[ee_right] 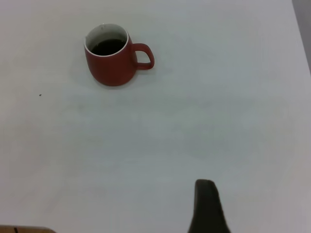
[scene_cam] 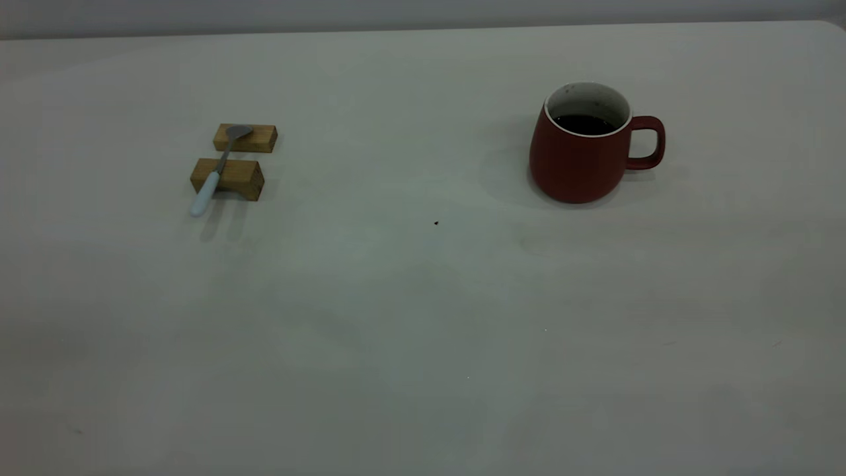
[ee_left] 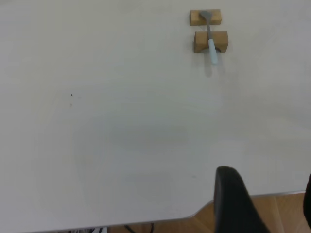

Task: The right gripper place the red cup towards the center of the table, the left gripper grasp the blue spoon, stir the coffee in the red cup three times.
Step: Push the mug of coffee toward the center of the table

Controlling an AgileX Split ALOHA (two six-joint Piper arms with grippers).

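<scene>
Two wooden blocks (scene_cam: 228,177) carry the blue spoon (scene_cam: 215,173); both my pincers are open and empty.

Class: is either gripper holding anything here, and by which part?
Nothing is held. The pale-blue-handled spoon rests on two wooden blocks; the dark red mug stands untouched.

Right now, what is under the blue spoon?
Two wooden blocks hold the blue spoon off the table; its handle tip overhangs. The block tops beneath it are covered.

Dark red cup (scene_cam: 576,162), white inside; black coffee (scene_cam: 584,123); pale blue spoon (scene_cam: 216,173) handle; tan wooden blocks (scene_cam: 234,164).
</scene>
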